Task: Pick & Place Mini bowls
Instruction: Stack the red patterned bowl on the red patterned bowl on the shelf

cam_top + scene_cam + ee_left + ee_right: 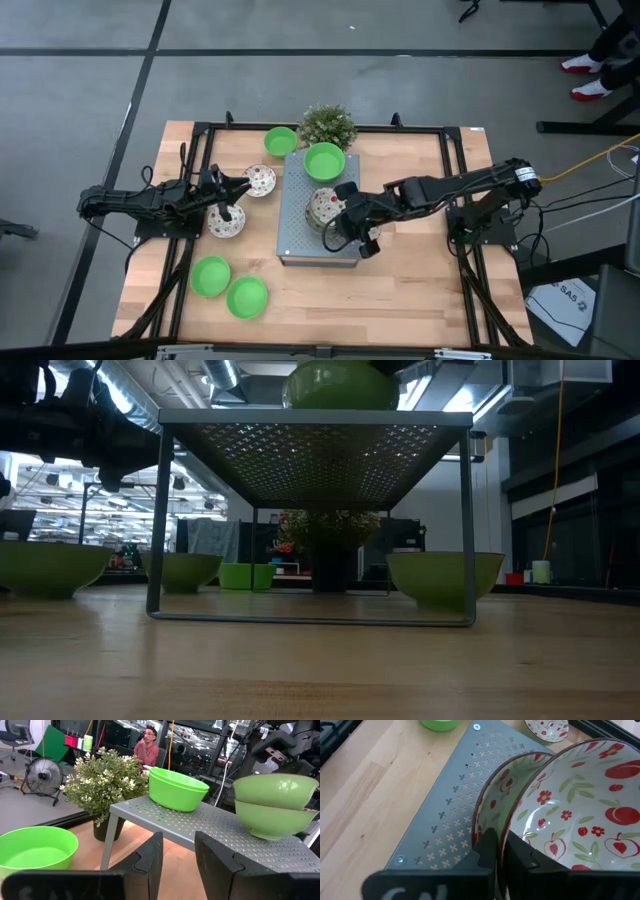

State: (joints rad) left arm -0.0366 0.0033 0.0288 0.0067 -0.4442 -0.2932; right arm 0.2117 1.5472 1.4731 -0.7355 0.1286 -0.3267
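Note:
One white mini bowl with a red and green pattern sits on the grey perforated shelf [295, 235], with a second just above it. My right gripper [501, 852] is shut on the upper one [570, 815]. Two nested plain green bowls rest on the shelf's far end. On the table lie three patterned bowls [260, 180] [226, 220] and three green ones [281, 140] [210, 275] [247, 297]. At the table's left, my left gripper [178, 860] hangs level and open, with nothing between its fingers. My right gripper pinches the upper patterned bowl's rim [507, 827], one finger inside that bowl and one outside it, over the lower bowl's inside [497, 790]. The fingers come slanting down from the table's right side. The upper bowl is held just above the lower bowl on the shelf.
A small bushy potted plant [328, 125] stands at the shelf's far edge. A dark frame [200, 150] runs around the table top. A person [148, 747] sits in the room beyond the table. Bare wood lies at the near right [420, 290].

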